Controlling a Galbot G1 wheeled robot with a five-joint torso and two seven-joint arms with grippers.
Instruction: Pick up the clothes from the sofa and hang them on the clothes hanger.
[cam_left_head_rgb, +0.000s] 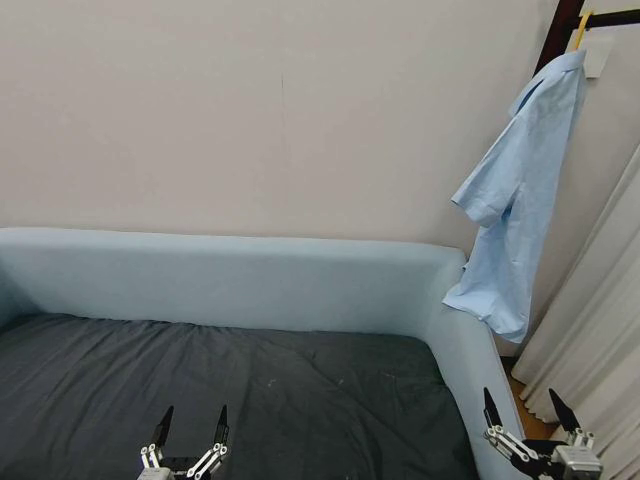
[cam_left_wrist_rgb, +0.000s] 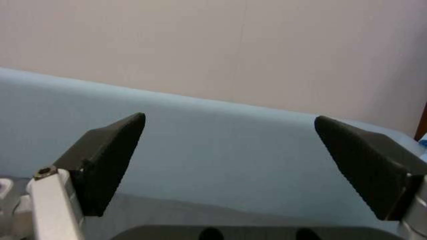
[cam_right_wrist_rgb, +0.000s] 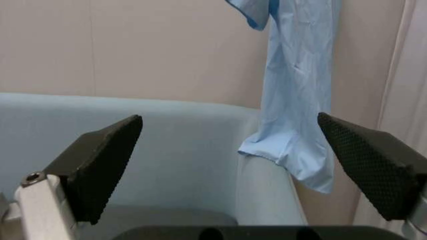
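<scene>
Your left claw (cam_left_head_rgb: 194, 415) sits at the bottom edge of the head view, left of centre, fingers spread wide and pointing up over the dark seat (cam_left_head_rgb: 250, 390). Your right claw (cam_left_head_rgb: 520, 400) is at the bottom right, equally wide and upright, beside the sofa (cam_left_head_rgb: 230, 280) arm. Neither holds anything. In the left wrist view the left claw's two black pads (cam_left_wrist_rgb: 110, 160) frame the pale blue backrest.

Out from the right claw, you see the shirt (cam_left_head_rgb: 515, 200) in the upper right of the head view. It is light blue and short-sleeved, draped from its collar on a yellow hanger (cam_left_head_rgb: 580, 25) against a dark post (cam_left_head_rgb: 560, 25). Its hem reaches down to the sofa's corner, with a curtain (cam_left_head_rgb: 600, 330) to its right.

Count two claws, one shirt, one sofa.
</scene>
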